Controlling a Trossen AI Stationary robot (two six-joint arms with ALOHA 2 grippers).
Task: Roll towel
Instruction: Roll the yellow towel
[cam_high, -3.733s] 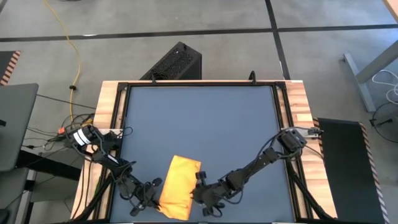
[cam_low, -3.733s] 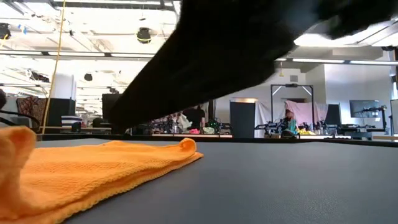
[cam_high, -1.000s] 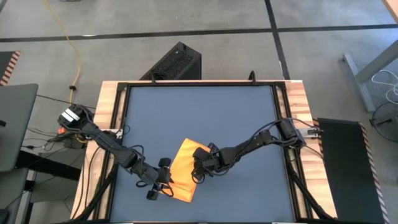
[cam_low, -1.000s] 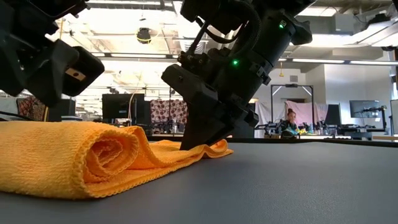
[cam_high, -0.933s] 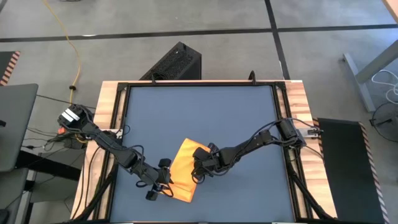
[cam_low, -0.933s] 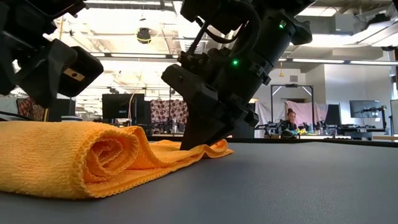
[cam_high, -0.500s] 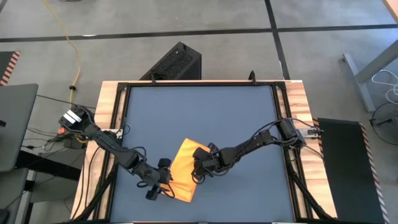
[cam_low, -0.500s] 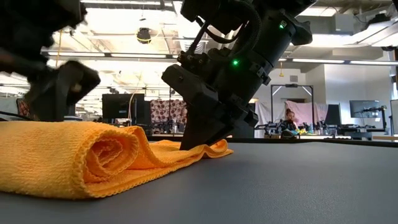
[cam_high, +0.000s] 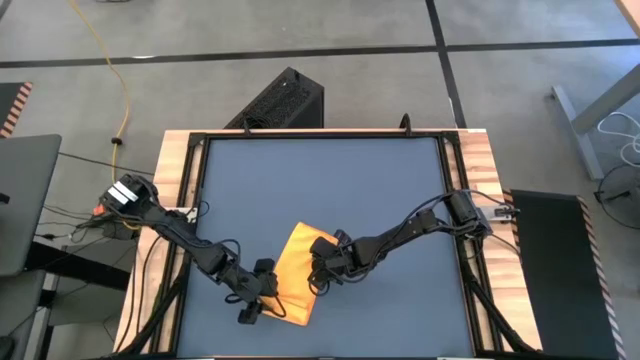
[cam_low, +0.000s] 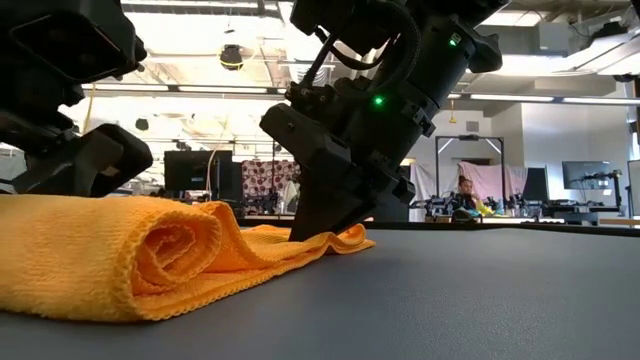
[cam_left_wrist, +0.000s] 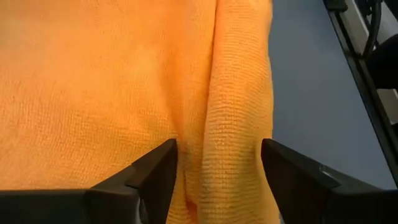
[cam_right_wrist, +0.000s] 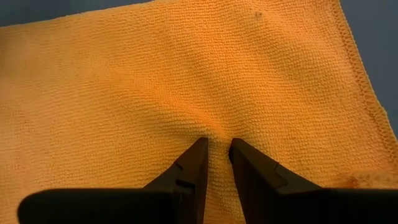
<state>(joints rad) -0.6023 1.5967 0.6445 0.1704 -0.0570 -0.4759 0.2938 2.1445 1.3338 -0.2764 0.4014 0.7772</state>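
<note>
One towel (cam_high: 295, 278), orange, part-rolled on the table (cam_high: 330, 180). Left gripper (cam_left_wrist: 217, 163) spread wide, straddling the roll, gripping nothing. Right gripper (cam_right_wrist: 214, 152) pinches a towel fold.

Bright yellow-orange, plain and unmarked, with a fine knitted weave and a stitched hem: the towel (cam_high: 296, 278), near the front edge of the tabletop. Dark slate blue-grey, matte and uniform: the tabletop (cam_high: 330, 190). Black for its frame (cam_high: 320, 136); pale striped wood along the left and right edge boards (cam_high: 488, 165). Black all over for the left gripper (cam_high: 256, 298) and the right gripper (cam_high: 318, 277), the latter with a small green light (cam_low: 379, 100) on its body. Yellow for the cable (cam_high: 112, 70) on the grey floor (cam_high: 520, 90), itself crossed by dark lines. Black, finely perforated: the box (cam_high: 280, 100) beyond the back edge.
</note>
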